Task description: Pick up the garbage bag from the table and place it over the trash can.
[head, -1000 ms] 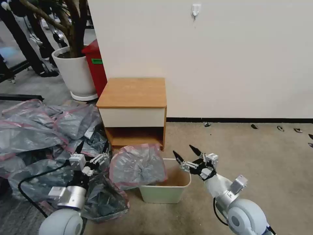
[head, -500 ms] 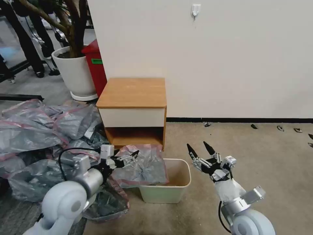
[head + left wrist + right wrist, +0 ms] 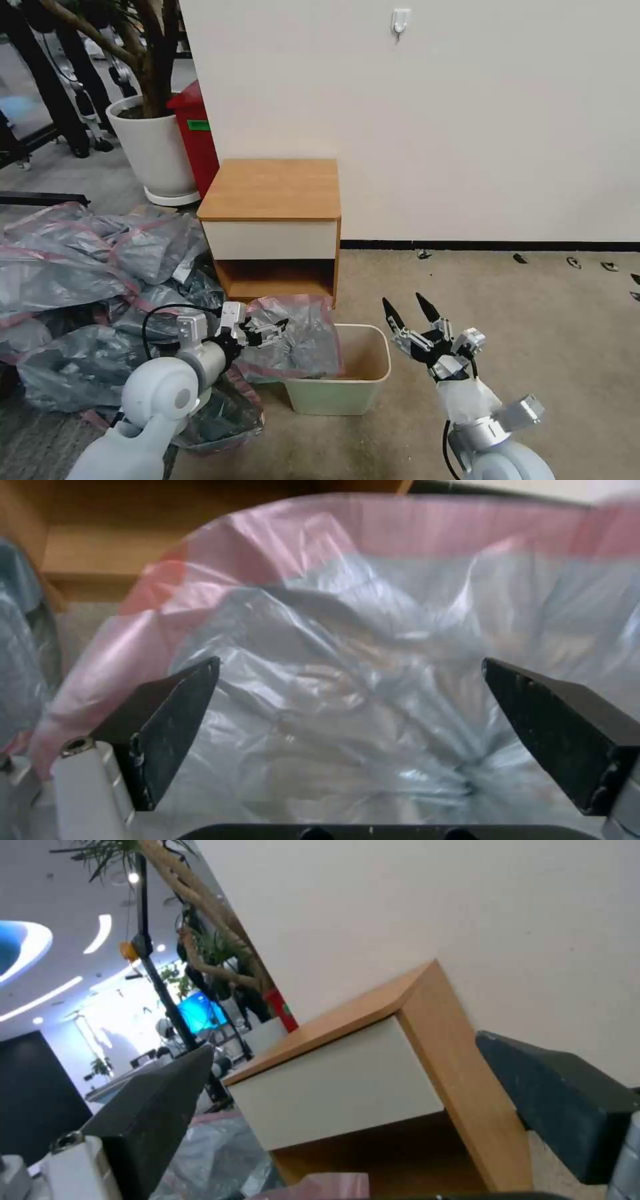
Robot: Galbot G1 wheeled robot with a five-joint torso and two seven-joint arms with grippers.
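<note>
**Left gripper closes in on the draped bag**

Now the left gripper (image 3: 272, 328) sits right at the garbage bag (image 3: 293, 337), a little farther in than half a second ago and far from its place higher up over the heap of grey bags (image 3: 73, 267) a second ago. In the left wrist view its fingers (image 3: 170, 720) stand wide apart with the crinkled plastic (image 3: 347, 680) spread between them, not yet pinched. The right gripper (image 3: 408, 311) has barely shifted over the last half second; it hangs just to the right of the trash can (image 3: 337, 393), its prongs spread wide and pointing up, holding nothing. The right wrist view looks across at the table (image 3: 360, 1060).

For the task, this reads as the left arm lining up for a grasp of the bag, which is no longer on the table (image 3: 270, 190): the wooden top is bare. The bag lies slumped against the left side of the trash can, its pink-red band showing along the upper edge, part of it hanging over the left rim. It is not yet fitted around the opening.

The trash can itself stands open on the carpet in front of the table; its right half shows a bare cream inside wall and nothing within. The table's lower shelf also looks empty, as far as it can be seen past the bag.
</note>
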